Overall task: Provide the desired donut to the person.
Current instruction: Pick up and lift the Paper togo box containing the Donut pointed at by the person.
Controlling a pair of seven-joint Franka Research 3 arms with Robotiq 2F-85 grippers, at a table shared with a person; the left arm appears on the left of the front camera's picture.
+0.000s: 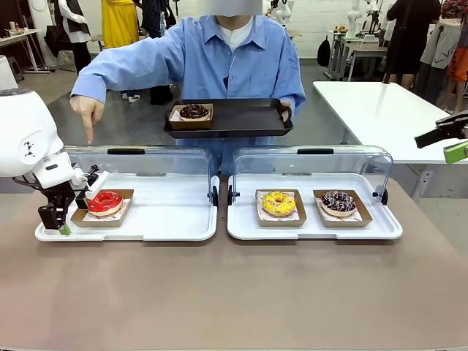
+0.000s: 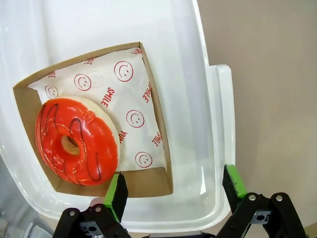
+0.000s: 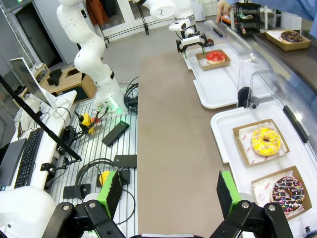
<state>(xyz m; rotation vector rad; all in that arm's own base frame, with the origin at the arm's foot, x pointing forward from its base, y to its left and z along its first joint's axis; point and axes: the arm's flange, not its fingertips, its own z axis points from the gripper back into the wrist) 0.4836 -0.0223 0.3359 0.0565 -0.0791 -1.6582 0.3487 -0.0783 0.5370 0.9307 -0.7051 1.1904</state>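
Note:
A red-glazed donut lies in a brown card tray at the left end of the left white tray. My left gripper hangs open at that card tray's near corner, and the corner sits between its fingers. The person in a light blue shirt points a finger down at the red donut from behind the lid. Their other hand holds a black tray carrying a chocolate donut. My right gripper is open and empty, high off the table's right side.
The right white tray holds a yellow donut and a sprinkled chocolate donut. Clear lids stand raised behind both trays. Brown tabletop lies bare in front. A white table stands at the far right.

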